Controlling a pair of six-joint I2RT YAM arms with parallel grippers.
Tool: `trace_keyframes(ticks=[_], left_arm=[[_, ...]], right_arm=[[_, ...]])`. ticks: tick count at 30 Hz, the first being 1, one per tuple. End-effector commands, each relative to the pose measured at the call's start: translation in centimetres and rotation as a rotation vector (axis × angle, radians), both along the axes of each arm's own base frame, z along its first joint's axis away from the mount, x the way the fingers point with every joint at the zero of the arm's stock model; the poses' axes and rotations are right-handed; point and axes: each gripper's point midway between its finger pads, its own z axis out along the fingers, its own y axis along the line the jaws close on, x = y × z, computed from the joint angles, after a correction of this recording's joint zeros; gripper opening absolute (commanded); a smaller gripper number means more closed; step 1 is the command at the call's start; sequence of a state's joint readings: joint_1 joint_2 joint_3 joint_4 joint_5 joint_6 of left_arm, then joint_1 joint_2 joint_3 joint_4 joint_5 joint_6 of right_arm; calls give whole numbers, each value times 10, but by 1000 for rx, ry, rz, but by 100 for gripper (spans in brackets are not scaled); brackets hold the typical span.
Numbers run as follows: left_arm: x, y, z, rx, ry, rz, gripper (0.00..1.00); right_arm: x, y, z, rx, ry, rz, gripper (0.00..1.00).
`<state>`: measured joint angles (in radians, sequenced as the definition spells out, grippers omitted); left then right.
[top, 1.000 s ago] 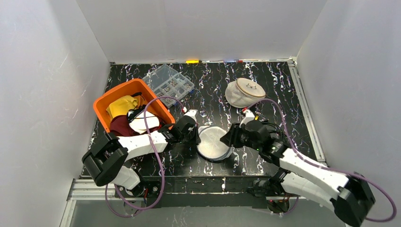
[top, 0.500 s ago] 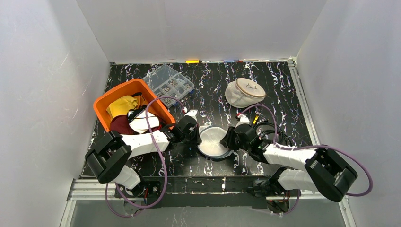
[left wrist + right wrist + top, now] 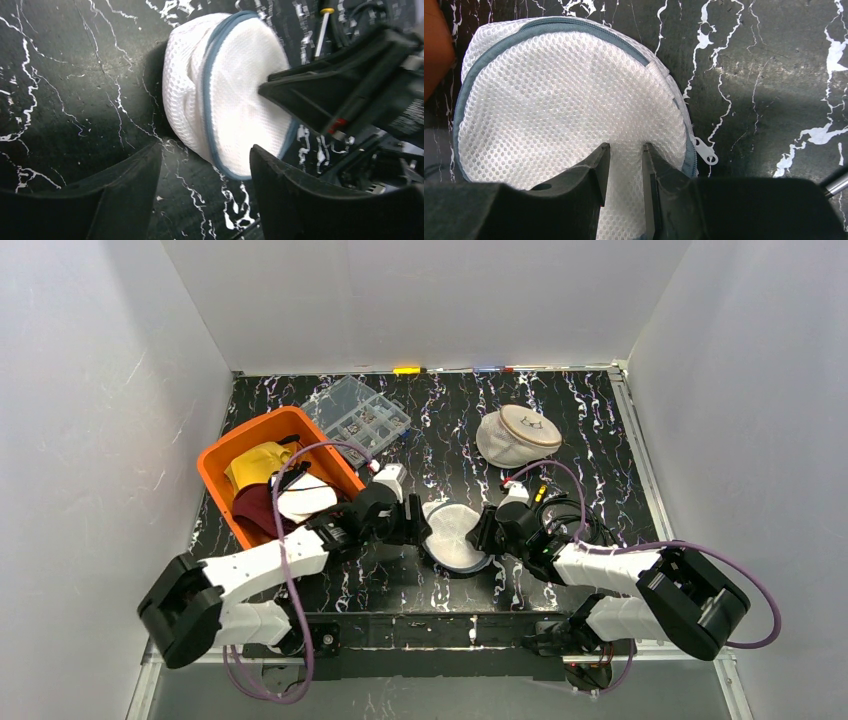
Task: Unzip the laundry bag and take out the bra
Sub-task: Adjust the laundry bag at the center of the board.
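At nine o'clock on the black, white-veined marbled table (image 3: pixel 600 440), an orange rectangular plastic bin (image 3: pixel 245 432) is seen, filled with yellow, maroon and white garments. Just beyond it, at eleven o'clock, a clear plastic compartment box (image 3: pixel 357 412) is set at an angle.

Near the middle of the table, toward six o'clock, the left gripper (image 3: pixel 418 527) is held at the nine o'clock side of the round white mesh laundry bag with a grey-blue zip band (image 3: pixel 455 535). In the left wrist view its black fingers (image 3: pixel 135 180) are spread well apart and nothing is held between them; the bag is seen lying face up just ahead of them.

At the three o'clock side of the bag, the right gripper (image 3: pixel 487 530) is pressed against the flat mesh face. In the right wrist view its fingers (image 3: pixel 596 175) are partly open, with none of the mesh pinched between them. A small white zip pull (image 3: pixel 707 153) is seen lying at the bag's rim, at about three o'clock of those fingers. What is inside the bag cannot be told through the mesh.

At one o'clock, well apart from both arms, a second round mesh pouch with a beige top (image 3: pixel 515 435) is seen.
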<state>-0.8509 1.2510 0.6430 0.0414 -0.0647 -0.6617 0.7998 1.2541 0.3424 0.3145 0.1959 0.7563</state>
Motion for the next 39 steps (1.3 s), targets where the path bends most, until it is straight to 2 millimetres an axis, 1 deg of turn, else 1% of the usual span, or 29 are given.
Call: trace_keyframes(ticks=[1, 3, 5, 8, 12, 14, 18, 20, 24, 27, 29, 30, 31, 35, 39], left_arm=[[-7, 5, 32, -28, -46, -17, 65], [-10, -5, 45, -48, -65, -59, 65], [-13, -19, 49, -29, -77, -110, 66], [-10, -34, 38, 59, -77, -149, 67], [2, -37, 4, 179, -54, -145, 66], [9, -36, -10, 238, -55, -140, 64], [24, -23, -42, 356, -32, -79, 58], [28, -16, -57, 367, 4, -46, 56], [24, -12, -79, 355, 59, -24, 54], [20, -12, -88, 351, 80, -23, 54], [19, -10, -87, 347, 84, -20, 54], [18, -10, -83, 335, 79, -20, 55], [16, -10, -81, 328, 77, -20, 56], [16, -9, -57, 281, 39, -18, 63], [13, -10, -49, 264, 39, -26, 65]], right_arm=[[-7, -19, -19, -101, 49, -24, 39], [-7, -18, -19, -101, 51, -20, 40], [-7, -17, -19, -102, 52, -18, 40], [-7, -17, -21, -109, 56, -15, 40], [-8, -15, -21, -106, 63, -4, 40], [-9, -14, -22, -102, 66, 2, 40], [-12, -15, -23, -98, 71, 3, 40], [-13, -17, -22, -93, 69, 2, 41], [-19, -21, -25, -88, 70, 4, 41], [-22, -23, -25, -82, 70, 7, 42], [-24, -22, -22, -71, 69, 16, 44], [-24, -21, -19, -65, 66, 22, 45], [-23, -19, -13, -54, 56, 26, 46], [-19, -13, 17, -7, 12, 35, 54], [-18, -12, 47, 25, -20, 33, 61]])
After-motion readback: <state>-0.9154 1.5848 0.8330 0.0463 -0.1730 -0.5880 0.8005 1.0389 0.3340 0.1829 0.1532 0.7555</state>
